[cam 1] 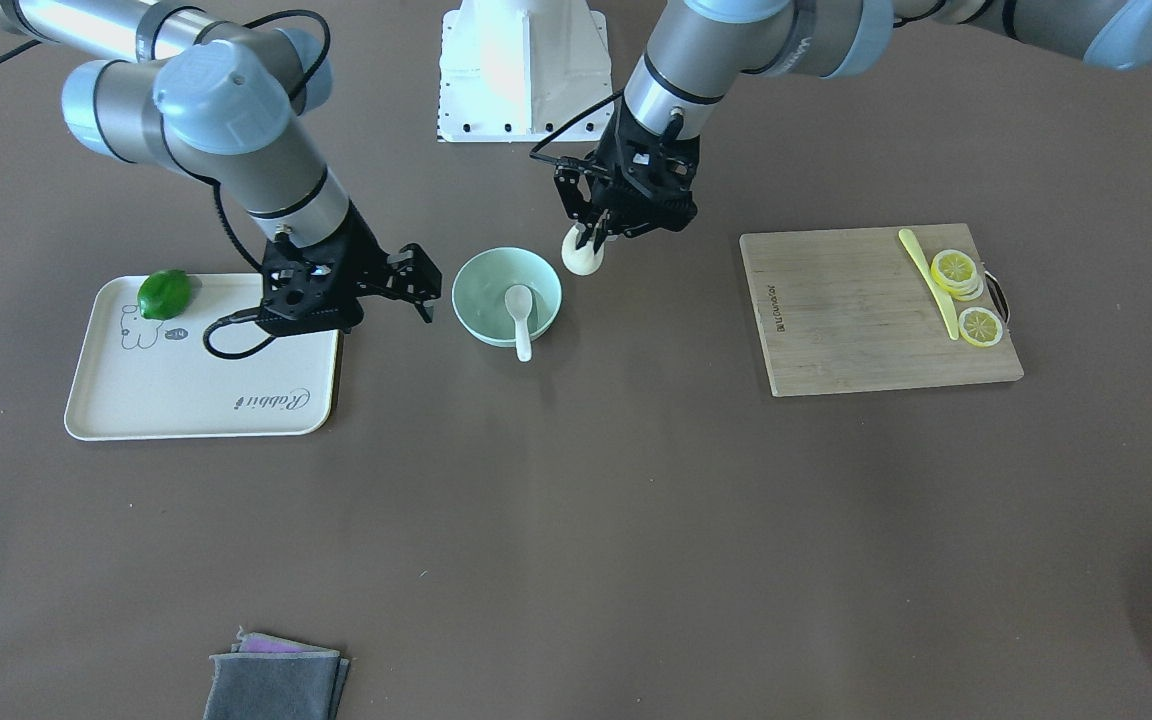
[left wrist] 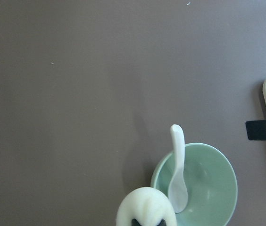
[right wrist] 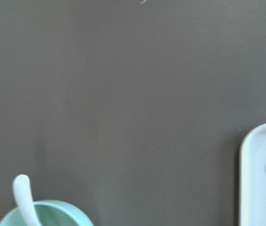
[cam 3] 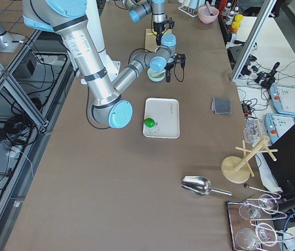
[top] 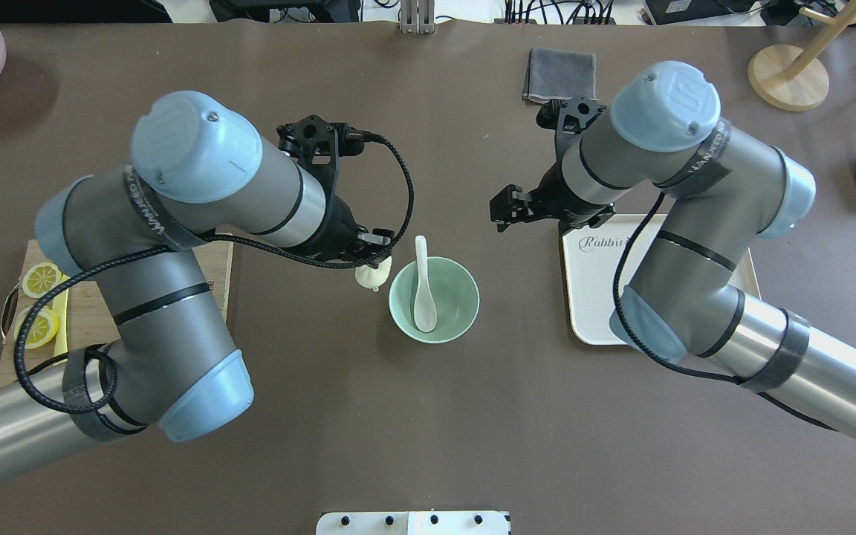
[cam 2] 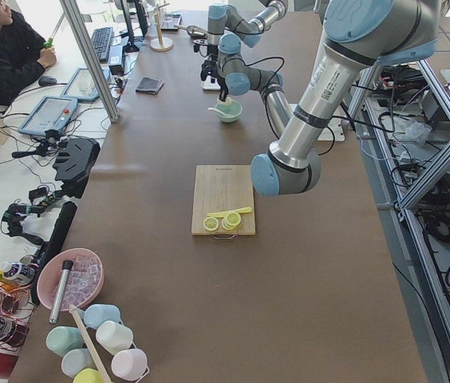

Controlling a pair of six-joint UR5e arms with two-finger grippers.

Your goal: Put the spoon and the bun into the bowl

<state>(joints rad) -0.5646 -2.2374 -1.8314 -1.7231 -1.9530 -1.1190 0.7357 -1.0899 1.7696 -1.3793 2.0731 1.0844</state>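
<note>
Grips small white pleated steamed bun [cam 1: 581, 258] in left gripper [cam 1: 591, 240], just beside round mint-green bowl [cam 1: 481, 290] containing white ceramic spoon [cam 1: 520, 305]. Holds right gripper [cam 1: 426, 285] parted, empty. Needs shift over bowl, then release.

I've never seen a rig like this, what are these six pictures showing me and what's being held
The left arm and right arm are grey robots ending in two-finger jaws. Two pictures look down on the table from opposite sides, two look along it from its ends, two come from wrist cameras. The left arm's jaws hold a white bun beside a green bowl with a spoon in it. The right arm's jaws are open and empty, near a cream tray. A wooden board carries lemon slices and a knife.
</note>
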